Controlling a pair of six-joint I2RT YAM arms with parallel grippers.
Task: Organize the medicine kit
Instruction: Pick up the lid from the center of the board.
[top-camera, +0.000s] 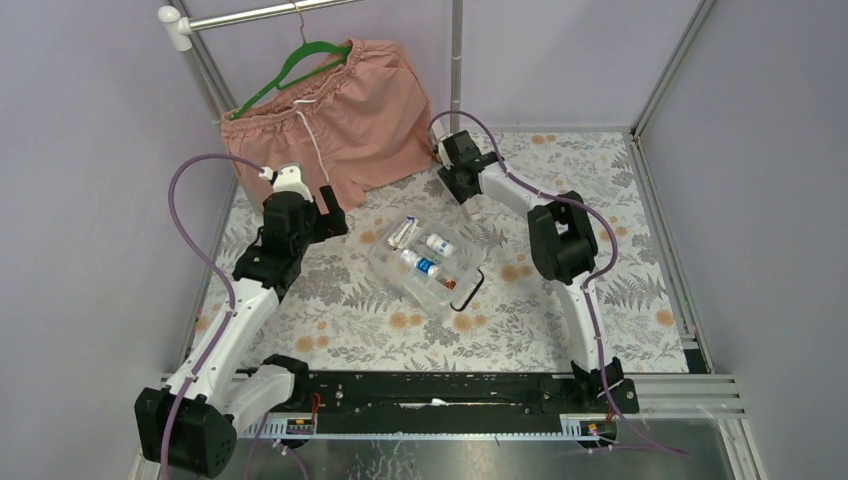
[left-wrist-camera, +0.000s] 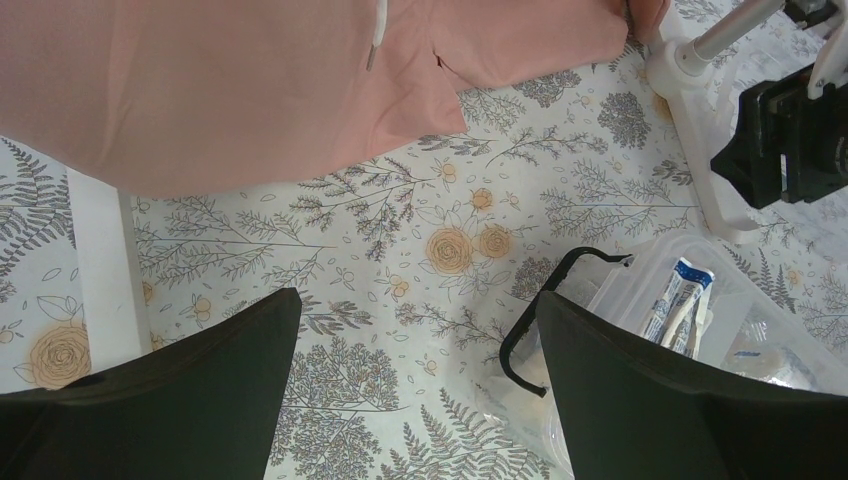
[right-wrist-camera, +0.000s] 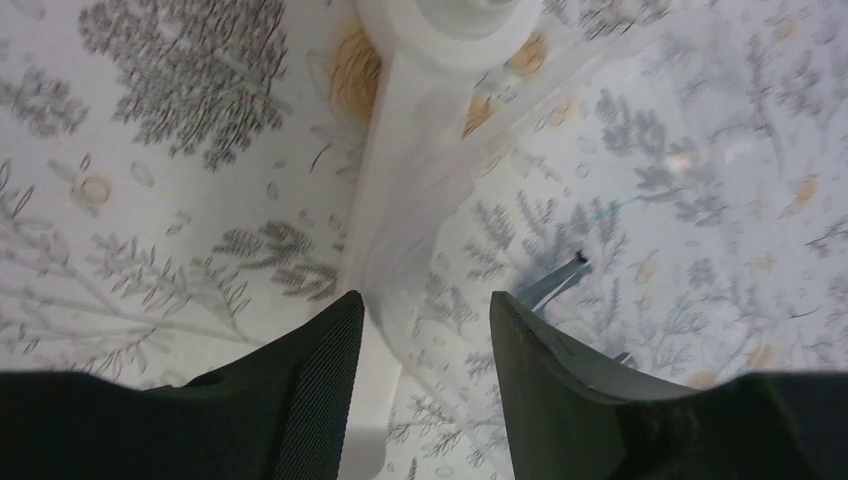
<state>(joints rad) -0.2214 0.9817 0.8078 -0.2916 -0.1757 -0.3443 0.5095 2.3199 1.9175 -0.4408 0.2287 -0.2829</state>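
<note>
No words or numbers legible anywhere. Blue-and-white print on the sachets in the kit, too blurred to read. Labels on the bottles, too small to make out.

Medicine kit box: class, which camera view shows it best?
Top external: the whole medicine kit box shows, bottles inside. Left wrist catches only one end with the black handle; right wrist shows nothing sure of it.
</note>
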